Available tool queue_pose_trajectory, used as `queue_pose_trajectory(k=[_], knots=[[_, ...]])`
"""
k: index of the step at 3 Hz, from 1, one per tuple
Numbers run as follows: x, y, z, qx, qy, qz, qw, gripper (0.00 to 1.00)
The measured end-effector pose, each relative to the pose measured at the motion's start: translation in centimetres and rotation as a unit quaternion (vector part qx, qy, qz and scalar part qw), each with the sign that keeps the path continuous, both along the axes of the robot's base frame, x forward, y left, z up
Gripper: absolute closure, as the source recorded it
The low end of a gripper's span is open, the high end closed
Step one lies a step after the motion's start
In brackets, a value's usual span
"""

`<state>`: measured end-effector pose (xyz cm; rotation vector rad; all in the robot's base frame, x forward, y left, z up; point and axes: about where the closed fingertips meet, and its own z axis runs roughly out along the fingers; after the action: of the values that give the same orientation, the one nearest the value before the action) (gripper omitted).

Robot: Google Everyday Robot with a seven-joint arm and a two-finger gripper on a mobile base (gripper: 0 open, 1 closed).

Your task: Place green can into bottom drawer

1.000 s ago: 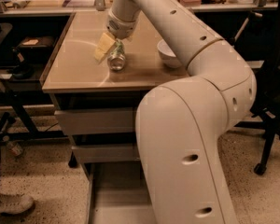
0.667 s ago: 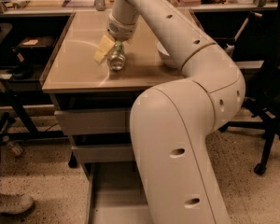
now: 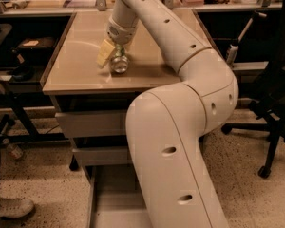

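One tool is closing around the cylindrical green can, shiny silver end outward, at the smooth tan tabletop.

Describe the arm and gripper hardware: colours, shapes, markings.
The arm is smooth and cream-white: thick rounded tubular links, a bulbous elbow, small dark oval recesses along the shells. No exposed cables or logos visible. The gripper, at the tabletop by the green can, has a pale yellow tip.
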<state>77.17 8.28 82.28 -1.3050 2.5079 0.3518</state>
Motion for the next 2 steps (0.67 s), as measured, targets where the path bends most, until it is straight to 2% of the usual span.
queue_pose_trajectory(k=[2], knots=[[0.0, 0.0, 0.0, 0.0, 0.0, 0.0, 1.0, 0.65]])
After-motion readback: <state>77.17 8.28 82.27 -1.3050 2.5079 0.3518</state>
